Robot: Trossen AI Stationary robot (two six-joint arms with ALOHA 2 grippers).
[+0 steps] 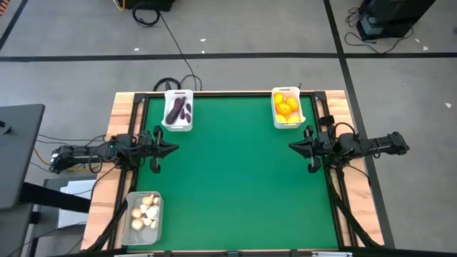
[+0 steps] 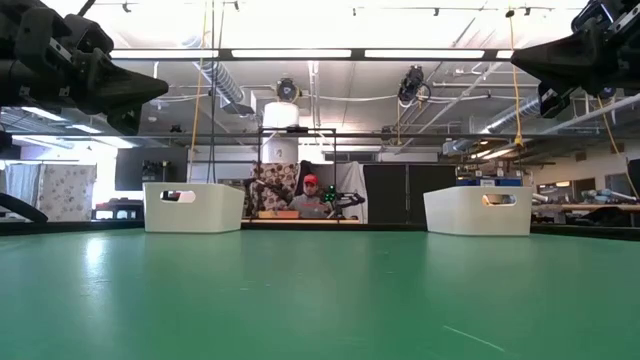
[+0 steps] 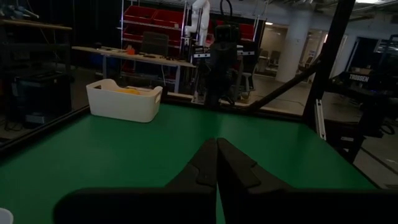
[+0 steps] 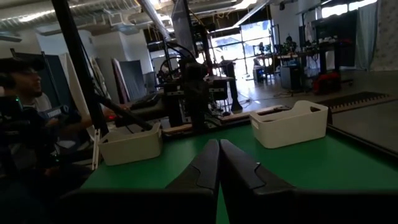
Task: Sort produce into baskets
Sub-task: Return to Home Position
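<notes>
Three baskets stand on the green table. A white basket (image 1: 178, 109) at the far left holds dark purple eggplants (image 1: 176, 111). A white basket (image 1: 287, 108) at the far right holds yellow and orange citrus (image 1: 285, 107). A clear basket (image 1: 142, 217) at the near left holds whitish garlic bulbs (image 1: 146, 210). My left gripper (image 1: 173, 148) hovers shut and empty above the table's left edge; its fingers show closed in the left wrist view (image 3: 216, 163). My right gripper (image 1: 293, 145) hovers shut and empty above the right edge, closed in the right wrist view (image 4: 219, 165).
The green mat (image 1: 239, 178) between the arms bears no loose items. Wooden strips (image 1: 123, 114) and black frame posts (image 1: 318, 107) edge the table. A person (image 2: 310, 200) sits beyond the far edge, and another person (image 4: 25, 118) sits at the near-left side in the right wrist view.
</notes>
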